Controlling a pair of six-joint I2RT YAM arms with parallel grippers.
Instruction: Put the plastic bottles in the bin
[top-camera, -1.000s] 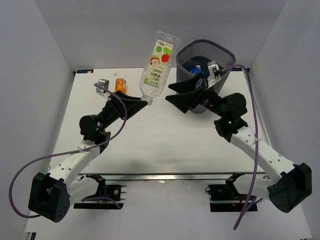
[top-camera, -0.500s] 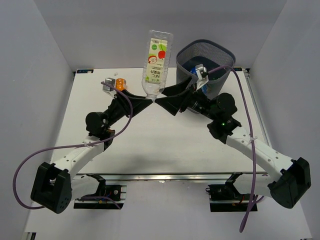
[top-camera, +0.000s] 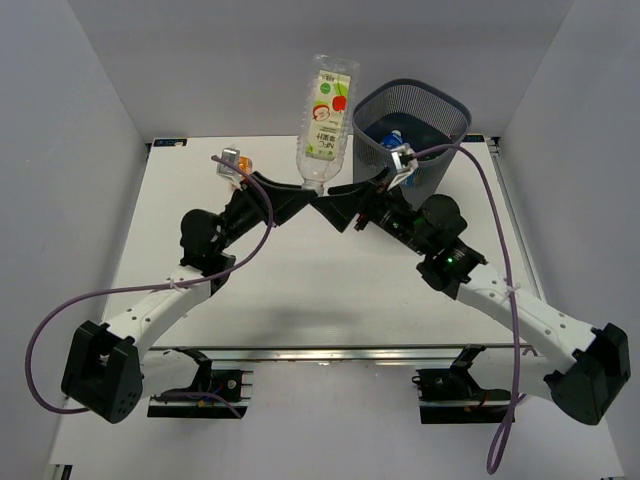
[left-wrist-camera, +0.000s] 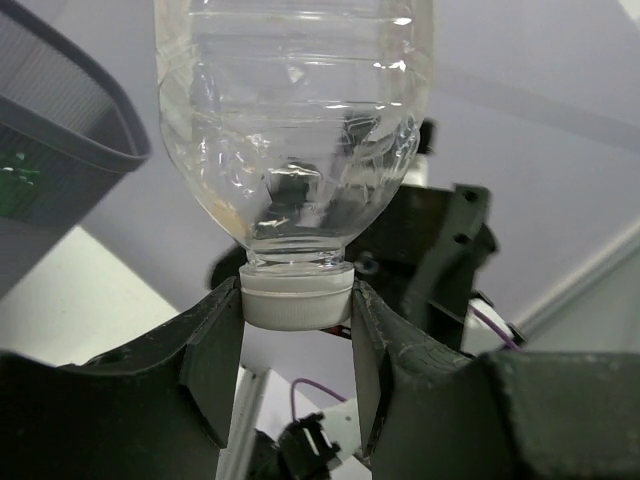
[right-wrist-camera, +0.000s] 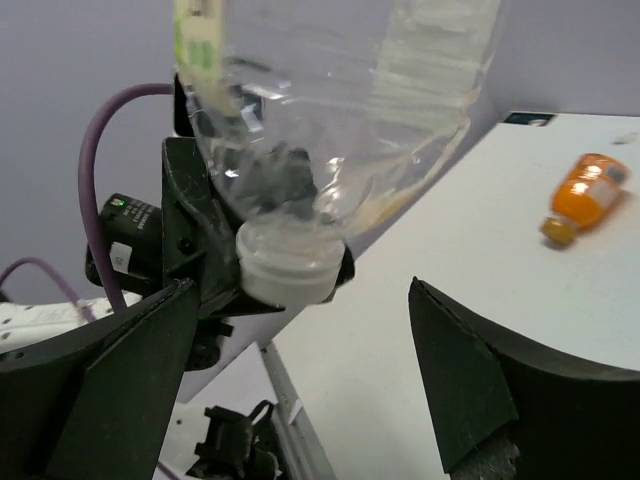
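The squarish clear bottle (top-camera: 328, 112) with the apple label hangs upside down in the air above the far part of the worktop (top-camera: 300, 290), just left of the bin (top-camera: 455, 125) and not yet over its opening. The left jaws pinch it by the white cap (left-wrist-camera: 298, 298), one finger on either side, and nothing else carries it. It looks empty, so I judge it light. The walls are thin and ribbed and would likely dent or skid under a firm squeeze, while the cap and neck are stiff and give the surest hold. The long body standing above so small a grip may sway. The right jaws are spread wide near the cap, one finger to each side and apart from it. The bin is open at the top, and a blue-labelled bottle (top-camera: 392, 138) already lies inside. An orange bottle (right-wrist-camera: 585, 195) lies on its side on the worktop behind the left wrist. The right arm (top-camera: 500, 295) reaches in between the held bottle and the bin, so it and the bin's near rim are what a carry across would have to clear.
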